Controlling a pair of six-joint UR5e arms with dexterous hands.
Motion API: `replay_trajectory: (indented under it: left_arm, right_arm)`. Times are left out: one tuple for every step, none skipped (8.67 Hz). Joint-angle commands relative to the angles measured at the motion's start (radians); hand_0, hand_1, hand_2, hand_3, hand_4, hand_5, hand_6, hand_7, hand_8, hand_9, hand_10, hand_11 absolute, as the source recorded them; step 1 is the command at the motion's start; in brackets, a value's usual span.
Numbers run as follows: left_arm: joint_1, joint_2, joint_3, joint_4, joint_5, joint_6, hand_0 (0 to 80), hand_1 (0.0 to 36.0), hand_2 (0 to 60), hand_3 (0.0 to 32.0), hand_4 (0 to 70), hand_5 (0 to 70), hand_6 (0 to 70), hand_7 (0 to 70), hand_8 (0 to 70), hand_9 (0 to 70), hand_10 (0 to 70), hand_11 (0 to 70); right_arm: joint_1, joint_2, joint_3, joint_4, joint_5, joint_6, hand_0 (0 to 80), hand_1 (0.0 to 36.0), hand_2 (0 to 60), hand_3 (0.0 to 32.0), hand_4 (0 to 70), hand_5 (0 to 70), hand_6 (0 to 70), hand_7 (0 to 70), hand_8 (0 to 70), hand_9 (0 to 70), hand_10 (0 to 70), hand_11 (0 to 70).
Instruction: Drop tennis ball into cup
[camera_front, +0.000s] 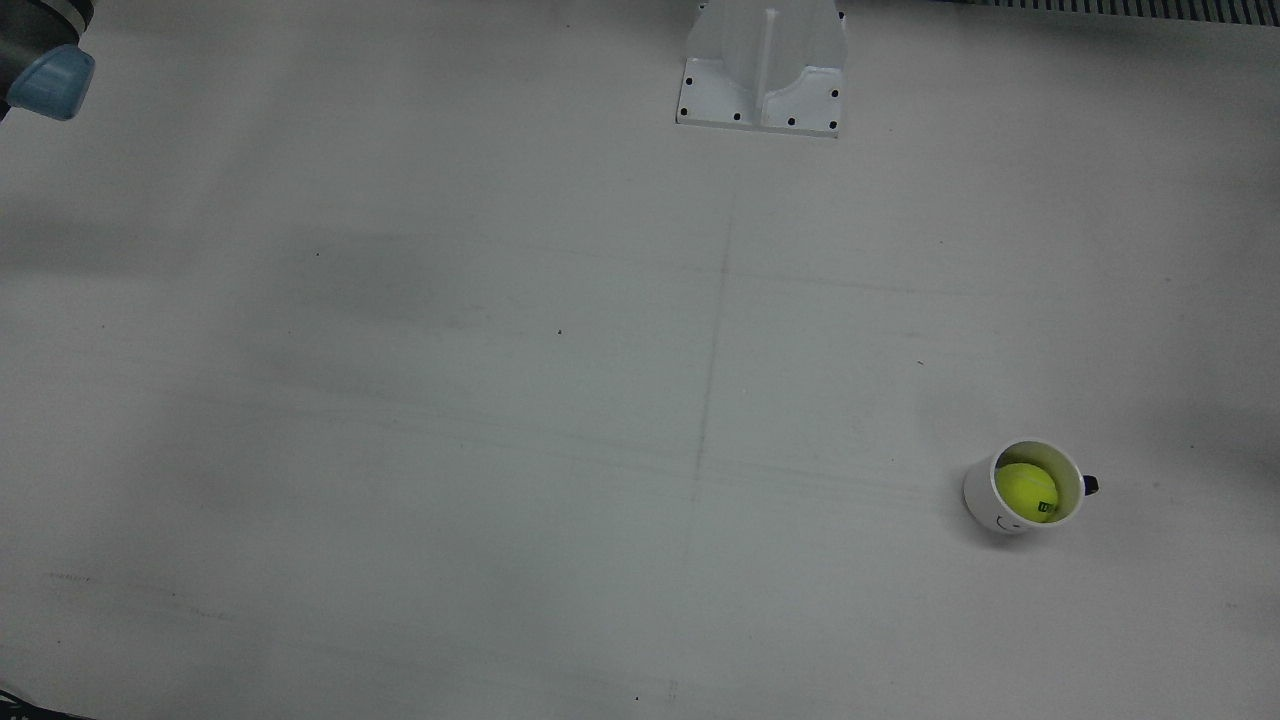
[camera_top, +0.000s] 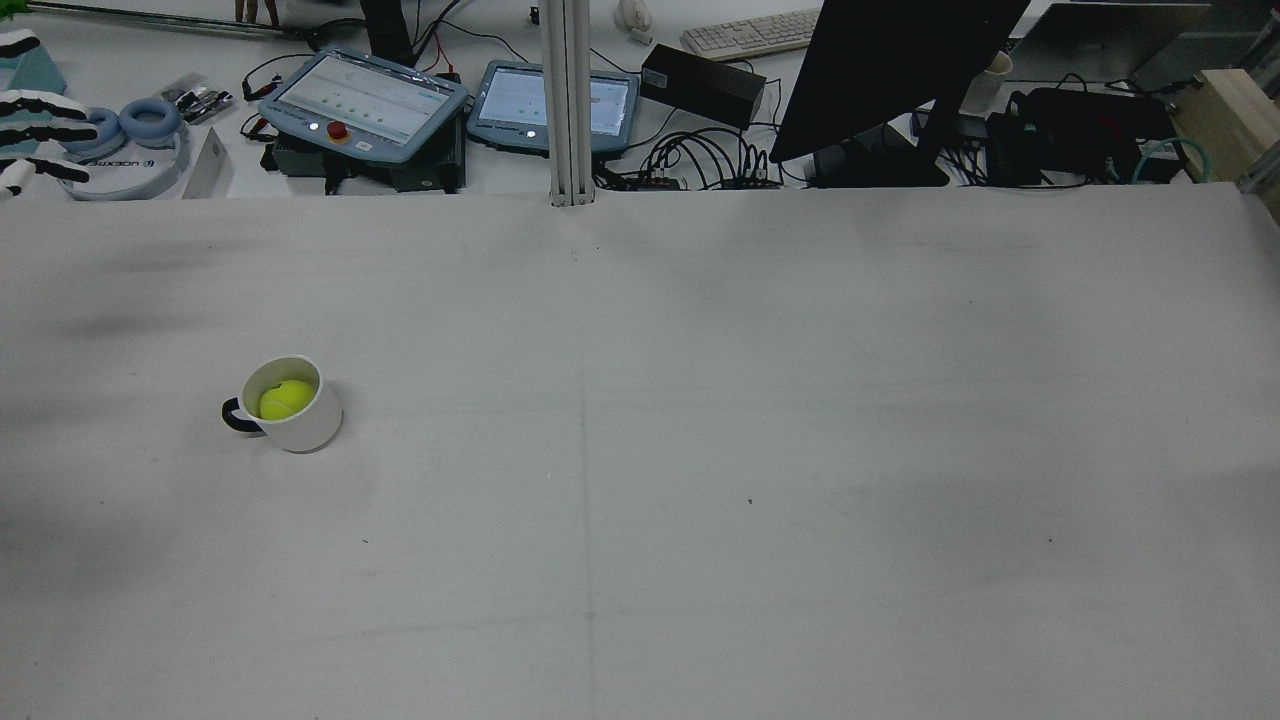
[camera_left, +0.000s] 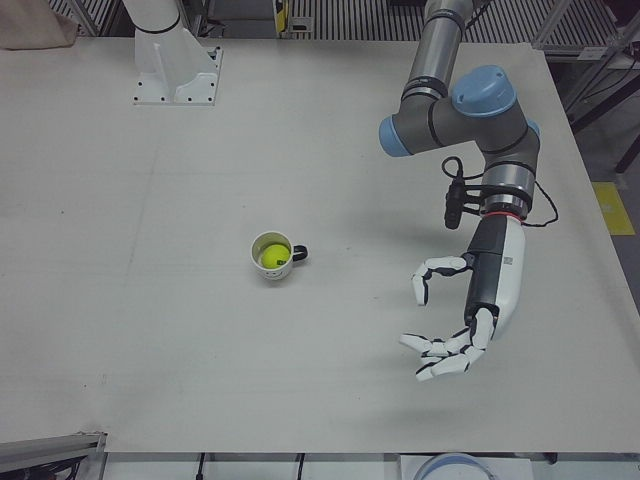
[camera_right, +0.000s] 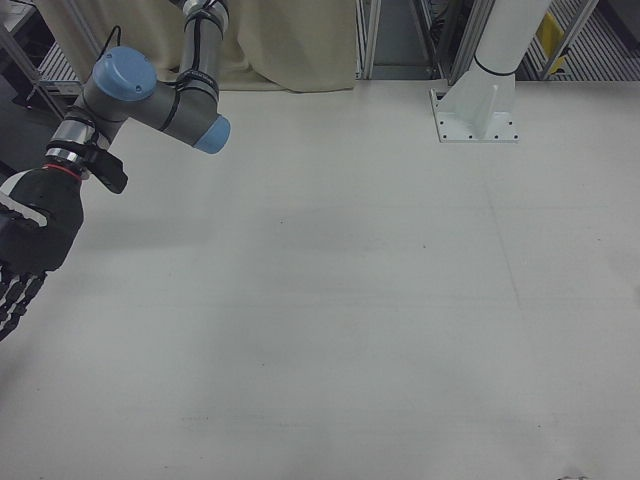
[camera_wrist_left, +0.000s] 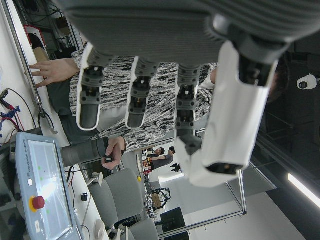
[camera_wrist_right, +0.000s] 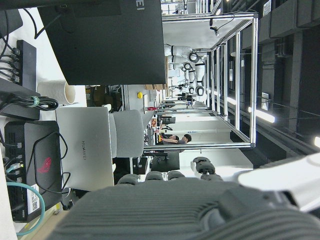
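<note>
Yellow-green and bright, the tennis ball (camera_front: 1026, 490) is sitting down inside the cup (camera_front: 985, 495), well below the rim, and you can see it plainly in the front view, the rear view and the left-front view alike. That white cup stands upright on the pale table (camera_front: 500, 400), its dark handle (camera_front: 1090, 485) poking out to one side, on the half of the table in front of the left arm. Over to the left hand (camera_left: 455, 320) now: it hangs above the table off to the side of the cup, well apart from it, fingers (camera_left: 440, 360) spread and lightly curled with nothing between them, so that hand is empty and splayed. The left arm (camera_left: 470, 110) bends down to it from a blue-capped elbow. On the other half, the right hand (camera_right: 25, 255) is dark-backed and shows only partly at the edge of the right-front view, fingers pointing downward with nothing seen in them, though whether they are spread or curled I cannot tell from here. A white pedestal (camera_front: 762, 65) is bolted to the far side of the table, and in the rear view two teach pendants (camera_top: 365, 100) and a dark monitor (camera_top: 890, 70) sit beyond the table's edge.
</note>
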Motion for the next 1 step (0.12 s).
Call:
replay_trajectory:
  left_arm:
    - [-0.032, -0.049, 0.050, 0.003, 0.002, -0.002, 80.0, 36.0, 52.9, 32.0, 8.3, 27.5, 52.1, 27.5, 31.8, 17.0, 20.3, 33.2]
  right_arm:
    - [0.000, 0.000, 0.001, 0.000, 0.000, 0.000, 0.0, 0.0, 0.0, 0.0, 0.0, 0.0, 0.0, 0.0, 0.0, 0.0, 0.0, 0.0]
